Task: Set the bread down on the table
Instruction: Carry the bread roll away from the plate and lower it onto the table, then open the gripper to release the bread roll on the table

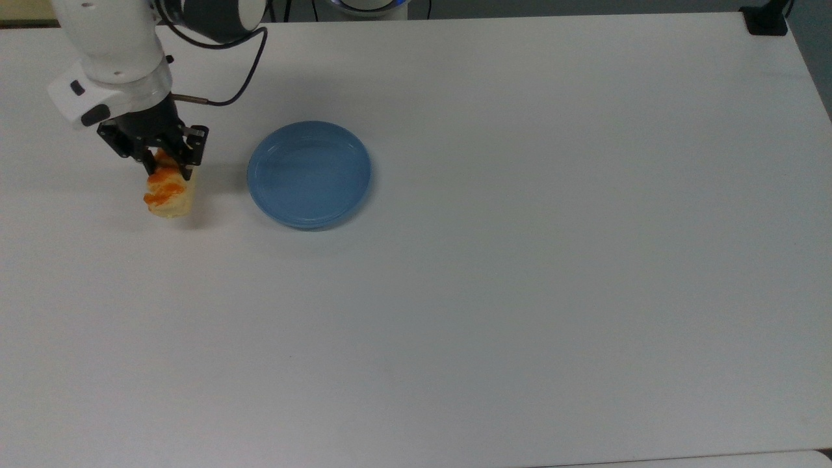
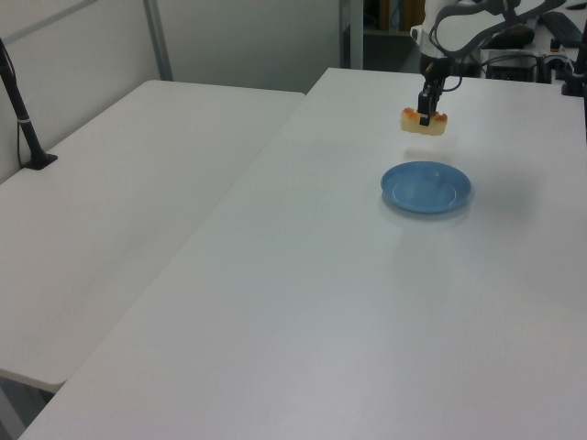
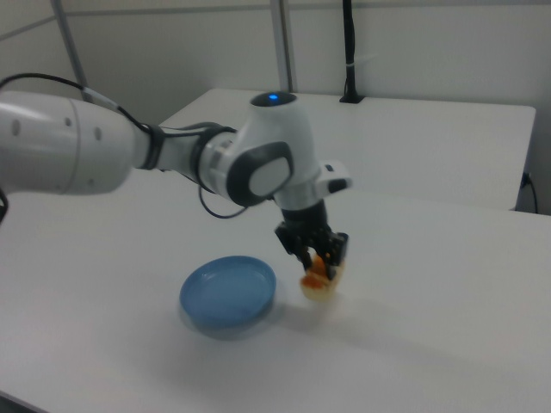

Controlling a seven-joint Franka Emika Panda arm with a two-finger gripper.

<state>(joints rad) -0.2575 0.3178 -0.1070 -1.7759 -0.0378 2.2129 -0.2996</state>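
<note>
The bread [image 1: 168,194], a small pale-yellow bun with orange stripes, hangs in my gripper [image 1: 166,168], which is shut on its upper end. It is held a little above the white table [image 1: 520,260], off the blue plate [image 1: 309,173] toward the top view's left. In the left view the bread [image 2: 423,122] floats beyond the plate [image 2: 426,187], clear of the tabletop, with the gripper [image 2: 426,114] above it. In the right view the bread [image 3: 321,282] hangs to the right of the plate [image 3: 228,294], gripped from above by the gripper [image 3: 318,262].
The blue plate holds nothing. A black cable [image 1: 237,78] loops from the wrist. A second white table [image 2: 119,211] stands alongside at the left view's left, with a black post [image 2: 23,124] on it. A black mount [image 1: 766,19] sits at the far right corner in the top view.
</note>
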